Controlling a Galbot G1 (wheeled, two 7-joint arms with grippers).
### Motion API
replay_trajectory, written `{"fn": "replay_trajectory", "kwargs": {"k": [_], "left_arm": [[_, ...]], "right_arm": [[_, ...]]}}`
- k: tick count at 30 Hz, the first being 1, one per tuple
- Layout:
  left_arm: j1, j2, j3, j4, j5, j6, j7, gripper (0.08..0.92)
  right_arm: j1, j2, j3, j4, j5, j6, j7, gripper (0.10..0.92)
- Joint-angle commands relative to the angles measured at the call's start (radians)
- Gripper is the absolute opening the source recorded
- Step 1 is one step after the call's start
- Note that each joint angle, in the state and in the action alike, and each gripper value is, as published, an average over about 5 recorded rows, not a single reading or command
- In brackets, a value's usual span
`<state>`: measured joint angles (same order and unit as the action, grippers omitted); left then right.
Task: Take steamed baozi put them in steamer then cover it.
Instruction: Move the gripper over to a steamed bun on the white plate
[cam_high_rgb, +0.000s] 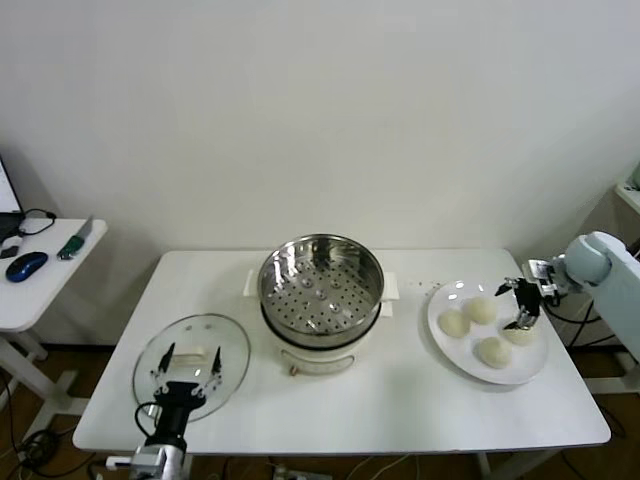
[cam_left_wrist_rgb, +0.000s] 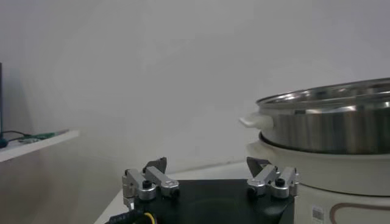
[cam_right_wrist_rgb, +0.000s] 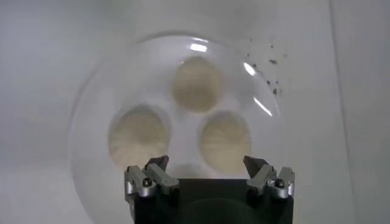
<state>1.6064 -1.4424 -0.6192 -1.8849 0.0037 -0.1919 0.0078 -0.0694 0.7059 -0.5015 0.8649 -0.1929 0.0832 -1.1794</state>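
Nothing is loaded yet. Nearest, on the bench's (cam_high_rgb: 400, 425) left, the glass lid (cam_high_rgb: 230, 345) lies flat with the left tool (cam_high_rgb: 190, 385) spread wide and empty over it. In the middle the steamer (cam_high_rgb: 321, 283) stands bare. On the right, four buns (cam_high_rgb: 454, 323) wait on their plate (cam_high_rgb: 470, 368); the right tool (cam_high_rgb: 522, 305), jaws released, hangs above one. Every bun and the covering remain.

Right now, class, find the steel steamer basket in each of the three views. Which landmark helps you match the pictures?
Head view: the steamer sits mid-table, between the glass lid and the plate of baozi.
Left wrist view: its steel wall fills the picture's right edge, beyond the open left gripper.
Right wrist view: not in it.
Shared landmark: the white table.
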Motion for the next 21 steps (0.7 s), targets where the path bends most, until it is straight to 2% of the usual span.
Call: {"fn": "replay_trajectory", "kwargs": {"k": [1,11,21], "left_arm": [[-0.001,0.004,-0.008,0.008,-0.011,0.002,0.0,0.823],[-0.01,0.004,-0.009,0.028,-0.012,0.002,0.0,0.823],[-0.019,0.005,-0.012,0.038,-0.012,0.006,0.0,0.823]], "right_arm": [[0.209,0.188,-0.211,-0.315,-0.088,0.055,-0.061,0.823],[0.142,0.316,-0.061,-0.458,-0.216,0.127,0.042,0.823],[0.112,0.375,-0.004,-0.524,-0.286,0.144,0.065,0.823]]}}
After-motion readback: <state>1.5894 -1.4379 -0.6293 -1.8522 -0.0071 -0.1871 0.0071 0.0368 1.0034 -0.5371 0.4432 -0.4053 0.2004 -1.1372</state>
